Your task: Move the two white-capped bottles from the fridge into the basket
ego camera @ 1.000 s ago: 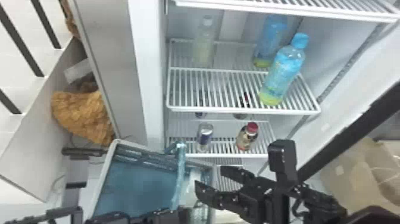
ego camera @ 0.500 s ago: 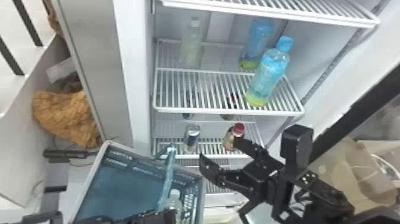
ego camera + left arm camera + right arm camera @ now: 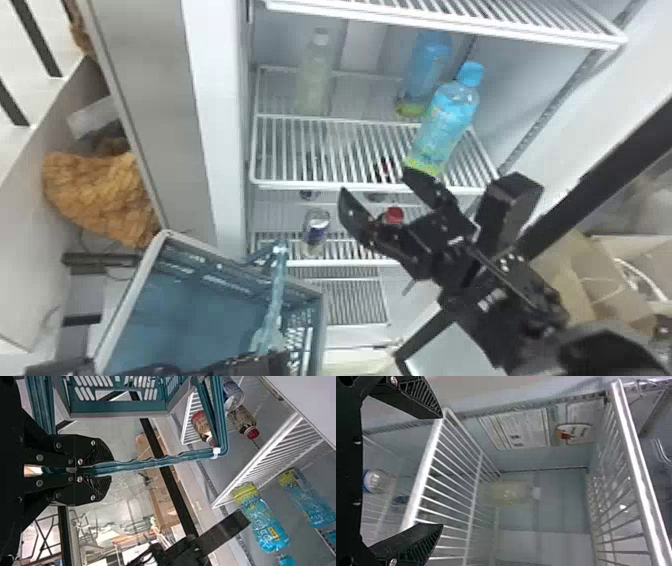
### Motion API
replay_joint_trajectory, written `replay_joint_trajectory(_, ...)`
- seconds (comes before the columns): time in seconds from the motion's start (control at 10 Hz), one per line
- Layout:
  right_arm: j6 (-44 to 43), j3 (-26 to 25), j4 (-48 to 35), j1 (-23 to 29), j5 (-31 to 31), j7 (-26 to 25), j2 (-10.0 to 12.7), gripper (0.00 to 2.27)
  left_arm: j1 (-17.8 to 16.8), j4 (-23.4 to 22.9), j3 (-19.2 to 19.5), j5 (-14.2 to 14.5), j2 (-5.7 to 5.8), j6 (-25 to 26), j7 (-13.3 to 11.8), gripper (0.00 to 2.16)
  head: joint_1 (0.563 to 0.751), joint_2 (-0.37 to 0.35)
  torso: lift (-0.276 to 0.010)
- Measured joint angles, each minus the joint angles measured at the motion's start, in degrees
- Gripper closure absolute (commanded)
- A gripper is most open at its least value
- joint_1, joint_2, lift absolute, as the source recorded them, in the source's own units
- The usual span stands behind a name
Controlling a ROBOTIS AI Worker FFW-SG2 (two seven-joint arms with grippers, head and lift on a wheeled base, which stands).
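Observation:
A white-capped bottle (image 3: 314, 75) of pale liquid stands at the back left of the fridge's middle shelf; the right wrist view has this bottle (image 3: 508, 492) beyond the shelf's front bars. My right gripper (image 3: 376, 184) is open in front of that shelf's front edge, lower and to the right of the bottle; its fingers frame nothing in the right wrist view, gripper (image 3: 442, 471). My left gripper (image 3: 270, 364), at the bottom edge, holds the teal basket (image 3: 200, 310). In the left wrist view that gripper (image 3: 104, 471) is shut on the basket handle (image 3: 158, 462).
Two blue-capped bottles (image 3: 442, 125) stand at the middle shelf's right. Below are a can-like item (image 3: 316, 230) and a red-capped bottle (image 3: 394, 216), partly behind my right gripper. The upper shelf's edge (image 3: 450, 29) crosses above. Cardboard boxes (image 3: 575, 280) lie at the right.
My right gripper has risen from beside the lower shelf to the middle shelf's front edge, staying open. The head view has shifted somewhat. The left gripper keeps its hold on the basket handle.

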Motion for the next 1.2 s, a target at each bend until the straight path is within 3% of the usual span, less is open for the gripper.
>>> replay_joint_trajectory(0.3, -8.63, 4.52, 11.14, -8.85, 0.43, -0.84, 0.01, 0.03, -0.1, 0.0, -0.06, 0.15, -0.03, 0.0, -0.01, 1.21, 0.695, -0.165, 0.0)
replay_joint_trajectory(0.6, -13.66, 6.22, 19.15, -14.46, 2.06, -2.59, 1.0, 0.01, -0.14, 0.0, -0.14, 0.2, -0.01, 0.37, 0.03, 1.21, 0.695, -0.148, 0.0)
replay_joint_trajectory(1.2, -18.53, 9.4, 36.67, -27.9, 3.31, -4.43, 2.13, 0.0, -0.8, 0.12, -0.97, 0.06, 0.3, 1.33, 0.03, 1.21, 0.695, -0.132, 0.0)
